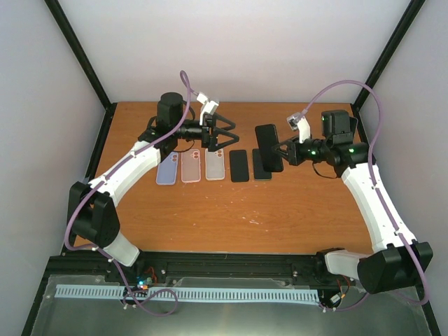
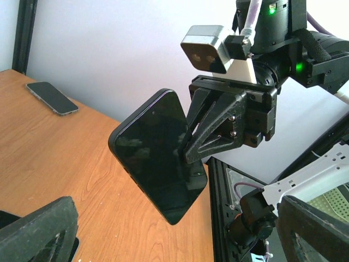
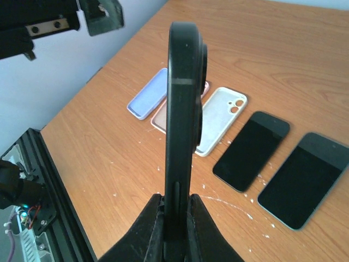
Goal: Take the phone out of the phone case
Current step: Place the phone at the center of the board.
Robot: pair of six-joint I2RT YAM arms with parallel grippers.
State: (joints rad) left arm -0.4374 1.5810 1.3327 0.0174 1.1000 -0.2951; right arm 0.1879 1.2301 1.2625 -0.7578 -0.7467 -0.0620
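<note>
Our right end effector [image 3: 179, 226] is clenched on the middle of one long side of the phone [image 2: 158, 153]. One finger presses the screen side and one the back, and the phone stands edge-up in the air, clear of the surface [image 3: 109, 158]. The black phone case [image 3: 180, 125] wraps its rim, and the camera bump shows near the free long side, farthest from the fingers.

Facing it from the screen side, our left end effector [image 1: 228, 138] hangs released and empty, near the phone but not touching it.

We judge the phone to be a stiff, fairly light slab with a slick glass face that would crack if dropped. The case looks like a snug shell whose lip should flex. We think the best hold is on that lip at a free corner, away from the right fingers, so the case can be peeled off the back. Pinching both faces would only press the phone deeper into the case.

Below and ahead of the right end effector, three empty cases lie side by side: lavender [image 3: 148, 94], pink [image 3: 163, 114] and white [image 3: 223, 117]. Beside them lie two bare phones [image 3: 252, 150] [image 3: 305, 177].
</note>
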